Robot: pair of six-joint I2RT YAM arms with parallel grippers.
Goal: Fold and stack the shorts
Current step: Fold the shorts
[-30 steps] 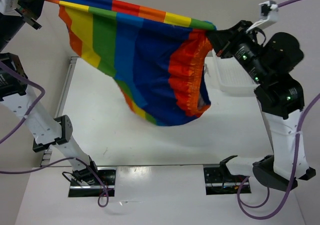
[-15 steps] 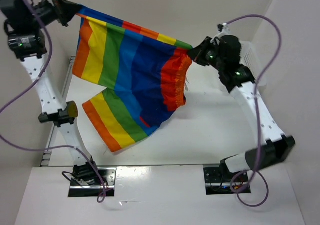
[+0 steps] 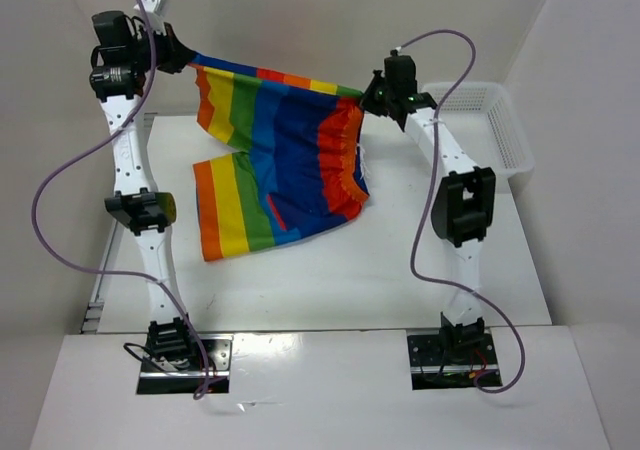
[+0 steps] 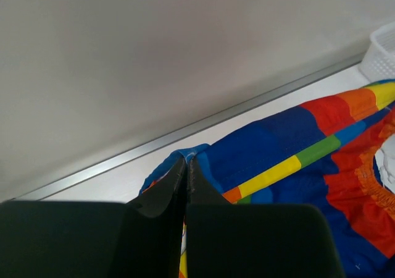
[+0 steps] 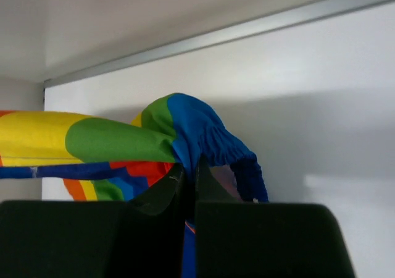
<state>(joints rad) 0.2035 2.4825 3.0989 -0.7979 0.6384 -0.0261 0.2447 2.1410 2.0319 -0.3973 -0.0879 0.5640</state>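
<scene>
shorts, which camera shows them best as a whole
The top external view. It shows the whole shorts stretched between the left tool and the right tool, with both legs and the waistband visible. Each wrist view shows only the pinched edge and a few stripes beside it.

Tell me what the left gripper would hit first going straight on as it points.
The left gripper, shut on the rainbow-striped fabric shorts, meets that cloth at once; beyond it, probably the grey wall, though depth is unclear.
</scene>
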